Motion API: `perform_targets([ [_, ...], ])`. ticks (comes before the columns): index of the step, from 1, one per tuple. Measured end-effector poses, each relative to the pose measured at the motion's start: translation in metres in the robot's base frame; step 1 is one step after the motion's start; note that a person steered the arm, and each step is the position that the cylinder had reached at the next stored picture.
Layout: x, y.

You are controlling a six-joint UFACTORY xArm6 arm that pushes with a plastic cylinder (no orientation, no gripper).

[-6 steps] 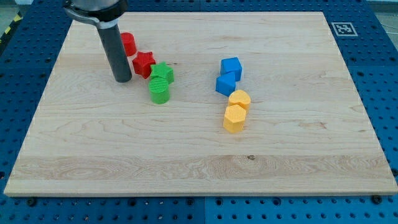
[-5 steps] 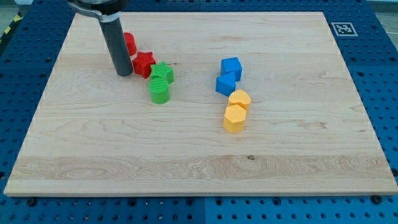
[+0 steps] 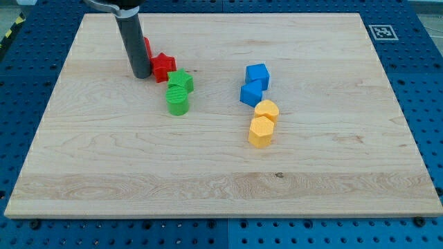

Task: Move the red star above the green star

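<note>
Your rod has no jaws, grips nothing; my tip [image 3: 141, 75] touches the red star [image 3: 164, 66] at its 9 o'clock; the green star [image 3: 181, 82] is at the red star's 4 o'clock.

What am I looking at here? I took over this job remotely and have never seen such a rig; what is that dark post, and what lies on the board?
The dark post is the robot arm's rod; it grips nothing and only pushes. My tip touches the left edge of the red star, with another red block partly hidden behind the rod. The single camera looks down at a wooden board. Just below the red star sit a green star and a green block; to the right, two blue blocks and two yellow blocks.
</note>
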State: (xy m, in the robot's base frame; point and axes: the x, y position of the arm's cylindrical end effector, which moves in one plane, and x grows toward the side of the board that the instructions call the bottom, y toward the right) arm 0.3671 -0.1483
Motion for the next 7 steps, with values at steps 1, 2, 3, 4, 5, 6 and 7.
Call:
perform_targets([
  [1, -0.006, 0.001],
  [2, -0.014, 0.018],
  [3, -0.014, 0.019],
  [4, -0.014, 0.017],
  [5, -0.014, 0.017],
  [6, -0.018, 0.017],
  [7, -0.032, 0.017],
])
